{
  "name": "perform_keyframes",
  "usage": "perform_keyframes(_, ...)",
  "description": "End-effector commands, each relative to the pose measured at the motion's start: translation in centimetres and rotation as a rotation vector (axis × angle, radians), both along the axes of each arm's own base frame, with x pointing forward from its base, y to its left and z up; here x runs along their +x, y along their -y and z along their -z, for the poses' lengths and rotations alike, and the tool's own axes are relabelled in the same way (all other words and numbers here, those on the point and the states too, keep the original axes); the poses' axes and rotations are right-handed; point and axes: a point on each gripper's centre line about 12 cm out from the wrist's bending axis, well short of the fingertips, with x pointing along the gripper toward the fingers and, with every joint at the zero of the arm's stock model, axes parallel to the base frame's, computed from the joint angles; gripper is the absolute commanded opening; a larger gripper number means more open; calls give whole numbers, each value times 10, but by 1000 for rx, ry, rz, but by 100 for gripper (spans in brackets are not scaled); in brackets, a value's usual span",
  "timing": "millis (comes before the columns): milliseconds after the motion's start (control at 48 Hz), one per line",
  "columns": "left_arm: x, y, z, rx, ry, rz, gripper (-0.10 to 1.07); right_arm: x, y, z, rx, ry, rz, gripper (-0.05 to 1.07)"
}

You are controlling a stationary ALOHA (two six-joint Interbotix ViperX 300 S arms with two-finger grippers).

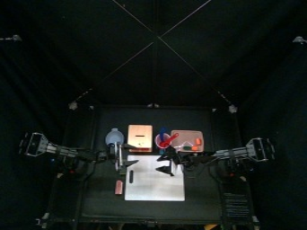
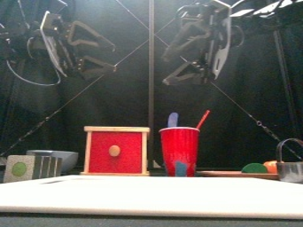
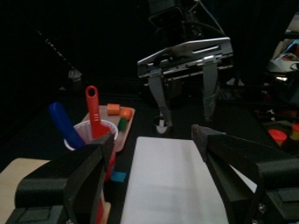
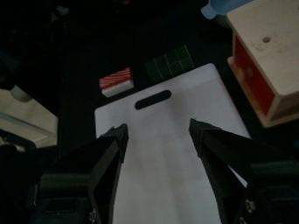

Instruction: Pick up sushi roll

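Note:
The sushi roll [image 2: 19, 167] lies at the table's front left, just off the white cutting board [image 2: 151, 197]. Its end shows a green centre. In the right wrist view the roll [image 4: 170, 63] is a dark green block past the board's handle slot. My left gripper [image 3: 158, 153] hangs open above the board's left side [image 1: 124, 160], with nothing between its jaws. Facing it, my right gripper [image 4: 158, 140] is open over the board [image 1: 171, 162], also empty. Both grippers are high above the table in the front view.
A red-and-white striped piece [image 4: 117, 81] lies beside the roll. Behind the board stand a red wooden box [image 2: 116, 151] and a red cup [image 2: 179, 151] holding blue and red utensils. At the back right is a tray [image 2: 243, 174] with small toy foods.

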Motion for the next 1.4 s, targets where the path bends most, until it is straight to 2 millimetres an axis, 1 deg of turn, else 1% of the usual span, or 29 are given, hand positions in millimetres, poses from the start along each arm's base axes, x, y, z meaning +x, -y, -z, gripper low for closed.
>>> perform_keyframes(0, -4, 1, -9, -8, 32, 3, 102, 16, -4, -10, -4, 30, -9, 90)
perform_keyframes(104, -11, -1, -3, -76, -11, -16, 102, 18, -8, -8, -28, 27, -33, 90)
perform_keyframes(208, -12, -4, 4, -271, -93, -81, 102, 10, -12, -12, -50, 34, -54, 90)
perform_keyframes(396, -9, 1, 22, -644, -268, -157, 100, -12, -8, -12, -73, 18, -47, 90)
perform_keyframes(521, -8, 5, 28, -803, -311, -190, 98, -26, -6, -16, -74, 21, -38, 90)
perform_keyframes(708, -17, 16, 49, -1099, -412, -249, 97, -47, -2, -19, -75, 29, -28, 90)
perform_keyframes(812, -21, 17, 58, -1233, -417, -316, 97, -55, 2, -16, -77, 20, -17, 90)
perform_keyframes(875, -24, 17, 61, -1260, -417, -338, 97, -59, 5, -14, -78, 18, -11, 90)
perform_keyframes(1021, -30, 11, 67, -1257, -403, -385, 97, -65, 9, -7, -79, -1, -1, 90)
perform_keyframes(1146, -31, 2, 67, -1231, -357, -438, 96, -67, 10, -2, -81, -18, 1, 90)
perform_keyframes(1229, -21, -5, 57, -1192, -307, -454, 96, -69, 10, 1, -82, -24, 1, 90)
perform_keyframes(1375, 1, -13, 33, -1103, -301, -356, 96, -72, 13, 6, -89, -39, 5, 90)
